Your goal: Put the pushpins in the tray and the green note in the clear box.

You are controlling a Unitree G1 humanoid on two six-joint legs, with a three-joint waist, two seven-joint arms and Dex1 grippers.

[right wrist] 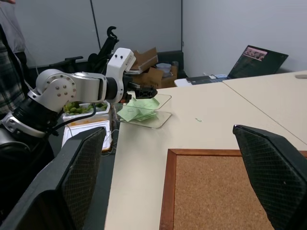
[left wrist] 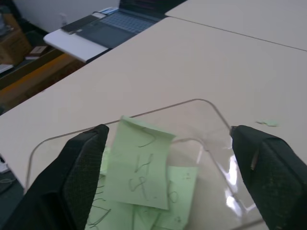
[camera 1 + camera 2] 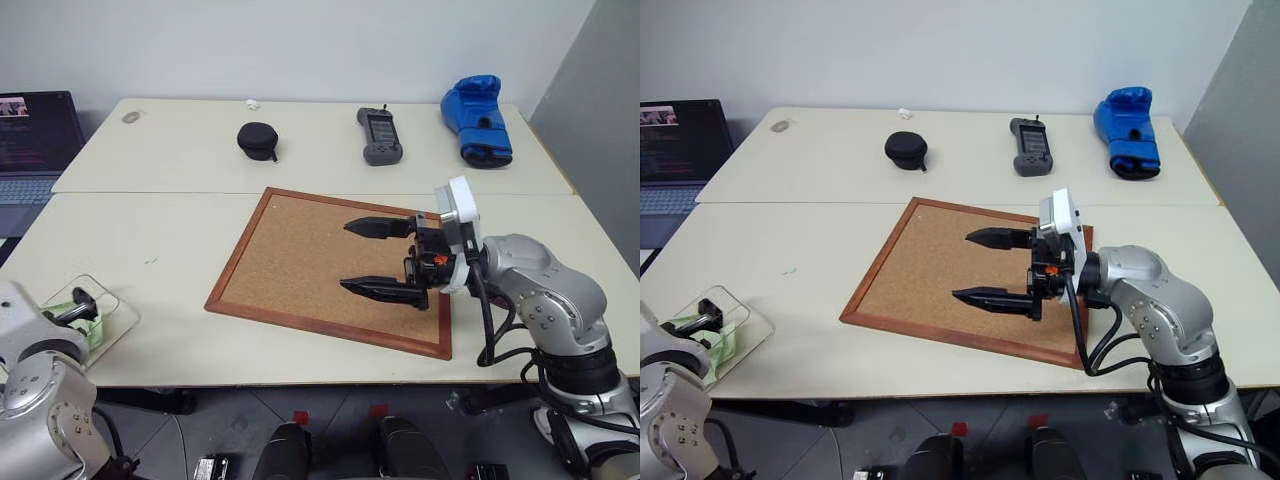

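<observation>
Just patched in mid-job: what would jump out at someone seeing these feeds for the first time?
The right gripper hangs open over the bare corkboard at the table's middle. At the near left edge, the left gripper stands open over the clear box, where green notes lie. A bright blue boxing glove sits at the far right.

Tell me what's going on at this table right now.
The humanoid robot's left gripper is open over the clear box at the table's near-left edge, and green notes lie inside it, nothing pinched. The right gripper hovers open over the corkboard, holding nothing. No pushpins or tray can be made out in these views. At the table's far side sit a black pouch, a handheld device and a blue glove.
</observation>
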